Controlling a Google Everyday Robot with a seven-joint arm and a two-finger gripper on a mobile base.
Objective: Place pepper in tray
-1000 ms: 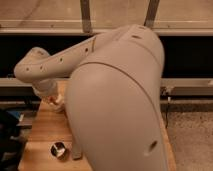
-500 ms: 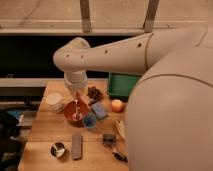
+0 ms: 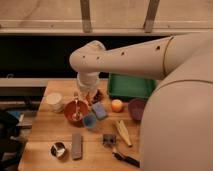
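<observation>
The green tray (image 3: 131, 86) stands at the back of the wooden table (image 3: 45, 132), right of centre, and looks empty. My gripper (image 3: 88, 96) hangs below the white wrist to the left of the tray. It is well above the table, between a brown bowl (image 3: 76, 111) and a dark clump (image 3: 98, 95). I cannot make out the pepper; it may be hidden at or under the gripper. My big white arm fills the right side of the view and hides that part of the table.
The brown bowl holds a spoon. Also on the table are a white cup (image 3: 54, 100), two blue items (image 3: 99, 110), a round orange fruit (image 3: 117, 105), a purple bowl (image 3: 136, 107), pale yellow strips (image 3: 123, 132), a metal cup (image 3: 58, 149), a dark bar (image 3: 77, 145) and a black tool (image 3: 125, 158).
The arm has swung right and cleared the view of the table. The gripper has shifted from over the brown bowl toward the tray's left front corner.
</observation>
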